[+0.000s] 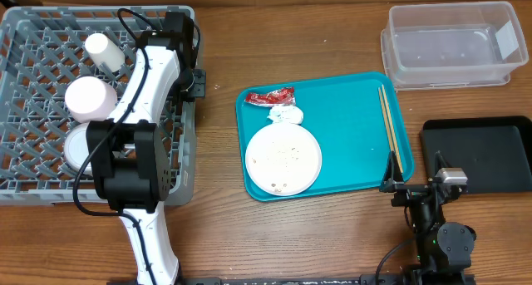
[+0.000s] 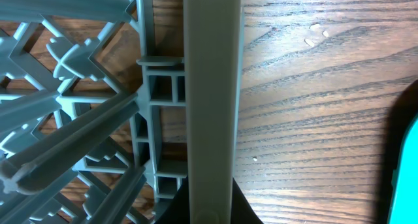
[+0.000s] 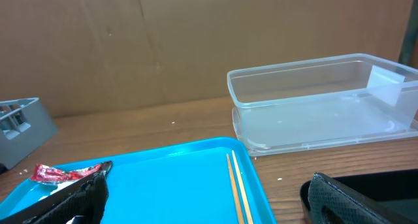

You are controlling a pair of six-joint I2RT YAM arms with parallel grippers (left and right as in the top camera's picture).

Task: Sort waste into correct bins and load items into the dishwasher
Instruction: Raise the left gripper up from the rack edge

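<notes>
The grey dish rack (image 1: 33,27) stands at the left and holds a small white cup (image 1: 104,51) and two pale bowls (image 1: 90,98) (image 1: 77,148). My left gripper (image 1: 197,79) is at the rack's right wall, shut on that wall (image 2: 209,87), which runs up the middle of the left wrist view. On the teal tray (image 1: 353,102) lie a large white plate (image 1: 283,159) with crumbs, a white tissue (image 1: 285,115), a red wrapper (image 1: 270,96) (image 3: 59,173) and chopsticks (image 1: 391,135) (image 3: 236,185). My right gripper (image 1: 413,187) (image 3: 209,211) stands open at the tray's near right corner, holding nothing.
A clear plastic tub (image 1: 453,44) (image 3: 313,106) stands at the back right. A shallow black tray (image 1: 486,156) lies right of the teal tray. A few white crumbs (image 2: 317,31) lie on the wooden table beside the rack.
</notes>
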